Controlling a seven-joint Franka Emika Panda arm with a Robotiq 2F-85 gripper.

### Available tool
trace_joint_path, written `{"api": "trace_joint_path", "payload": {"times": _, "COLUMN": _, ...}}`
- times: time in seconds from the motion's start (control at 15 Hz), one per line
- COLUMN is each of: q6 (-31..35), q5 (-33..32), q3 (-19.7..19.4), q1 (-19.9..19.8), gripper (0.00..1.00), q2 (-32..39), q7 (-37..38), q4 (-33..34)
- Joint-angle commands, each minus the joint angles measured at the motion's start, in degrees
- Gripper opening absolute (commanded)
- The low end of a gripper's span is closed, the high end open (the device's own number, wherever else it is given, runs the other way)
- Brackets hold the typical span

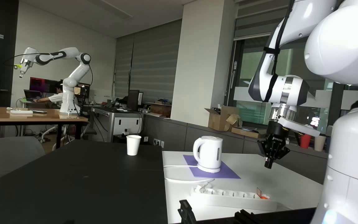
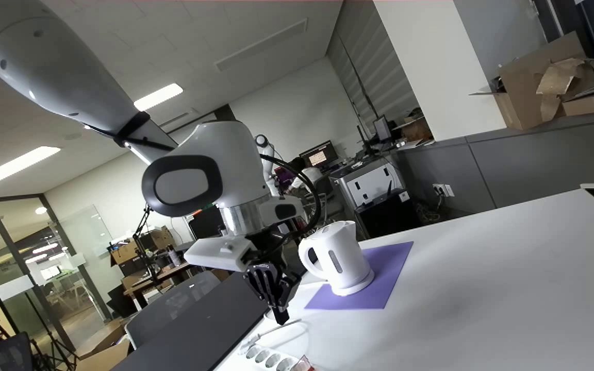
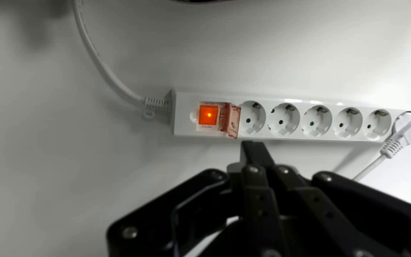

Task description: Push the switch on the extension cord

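We see the switch (image 3: 208, 115) glowing orange at one end of the extension cord (image 3: 300, 123) on the table (image 3: 66, 178), its reddish cover (image 3: 232, 120) raised. A plug (image 3: 407, 129) sits at the opposite end. Our gripper (image 3: 257, 151) hangs clenched above, apart from the cord. Nearby, a kettle (image 1: 212, 152) stands on a purple sheet (image 1: 228, 173).

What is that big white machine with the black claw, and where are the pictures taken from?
That's a robot arm, and its black gripper is the claw. Two pictures come from cameras outside the robot; the third comes from a camera on its wrist, looking down. On the white table lies a power strip, a row of sockets with a plug in the end one. Its glowing orange switch has a see-through cover flipped open. A white kettle stands on a purple sheet. The gripper is shut and holds nothing. Its job is to push that switch.
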Motion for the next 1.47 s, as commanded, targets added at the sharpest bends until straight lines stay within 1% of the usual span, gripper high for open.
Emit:
{"api": "trace_joint_path", "payload": {"times": 0.0, "q6": 0.15, "q5": 0.01, "q3": 0.0, "q1": 0.02, "gripper": 0.01, "q2": 0.5, "q7": -0.06, "q4": 0.11}}
{"api": "trace_joint_path", "payload": {"times": 0.73, "q6": 0.14, "q5": -0.46, "q3": -0.09, "q1": 0.08, "gripper": 0.0, "q2": 1.01, "q7": -0.06, "q4": 0.53}}
{"api": "trace_joint_path", "payload": {"times": 1.07, "q6": 2.73, "q5": 2.23, "q3": 0.33, "q1": -0.31, "gripper": 0.0, "q2": 3.37, "q7": -0.58, "q4": 1.22}}
{"api": "trace_joint_path", "payload": {"times": 1.4, "q6": 5.21, "q5": 5.09, "q3": 0.94, "q1": -0.61, "gripper": 0.0, "q2": 7.49, "q7": -1.01, "q4": 2.29}}
